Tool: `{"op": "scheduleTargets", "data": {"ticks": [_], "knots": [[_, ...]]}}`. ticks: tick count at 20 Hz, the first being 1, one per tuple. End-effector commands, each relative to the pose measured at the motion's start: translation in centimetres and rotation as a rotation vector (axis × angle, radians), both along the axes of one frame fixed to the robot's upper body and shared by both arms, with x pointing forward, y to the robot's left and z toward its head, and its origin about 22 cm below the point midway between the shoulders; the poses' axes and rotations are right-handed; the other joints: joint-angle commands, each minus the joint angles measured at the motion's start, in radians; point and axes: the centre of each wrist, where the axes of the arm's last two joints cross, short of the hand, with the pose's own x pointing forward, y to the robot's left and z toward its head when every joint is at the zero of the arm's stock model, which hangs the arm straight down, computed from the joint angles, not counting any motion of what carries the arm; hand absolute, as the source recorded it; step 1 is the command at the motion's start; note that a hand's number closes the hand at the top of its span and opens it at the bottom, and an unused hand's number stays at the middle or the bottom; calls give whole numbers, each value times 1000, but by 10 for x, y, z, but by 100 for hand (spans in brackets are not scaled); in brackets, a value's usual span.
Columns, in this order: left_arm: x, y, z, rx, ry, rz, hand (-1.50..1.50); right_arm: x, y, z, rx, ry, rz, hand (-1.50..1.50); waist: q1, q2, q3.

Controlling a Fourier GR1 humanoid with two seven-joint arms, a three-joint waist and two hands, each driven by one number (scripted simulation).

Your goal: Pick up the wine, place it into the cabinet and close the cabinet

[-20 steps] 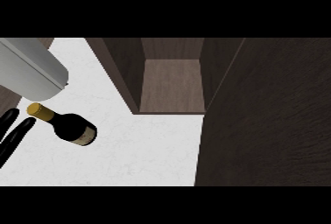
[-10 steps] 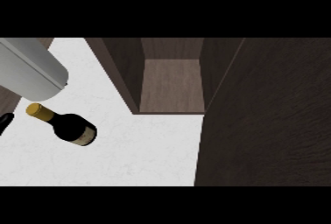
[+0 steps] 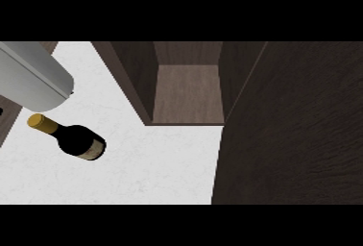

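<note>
The wine bottle (image 3: 74, 139) stands upright on the white counter (image 3: 142, 173) at the left, dark glass with a gold cap at the upper left in the view and its base toward the lower right. Nothing touches it. A grey rounded object stands in the upper left corner just above the bottle's cap. The cabinet (image 3: 188, 93) stands open at the top centre and shows a bare wooden shelf inside. No hand shows in the head view.
The cabinet's dark door (image 3: 291, 129) stands open and fills the right side from top to bottom. The cabinet's left wall (image 3: 131, 79) rises between the bottle and the shelf. The counter's left edge (image 3: 6, 132) runs close to the bottle's cap.
The black fingers that showed at the left edge beside the bottle have slid out of view to the left. The bottle, grey object and cabinet have stayed put.
</note>
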Motion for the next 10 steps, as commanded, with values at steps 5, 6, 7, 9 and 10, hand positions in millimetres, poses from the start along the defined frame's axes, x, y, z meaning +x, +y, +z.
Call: {"op": "scheduleTargets", "data": {"ticks": [5,6,7,9,10], "knots": [[33,25,-28,36,34,93,-150,-21,-9,13,28,-25,12,-150,-4,1,0],[18,38,-36,47,46,100,-150,-31,-1,10,27,-27,17,-150,-2,-1,0],[25,44,-46,28,77,105,-150,-34,2,14,33,-25,22,-150,-4,-1,-1],[40,46,-41,28,73,116,-150,-18,-10,11,19,-41,22,-150,-3,1,0],[44,41,-48,50,65,112,-150,-8,-4,14,15,-35,6,-150,0,1,0]]}}
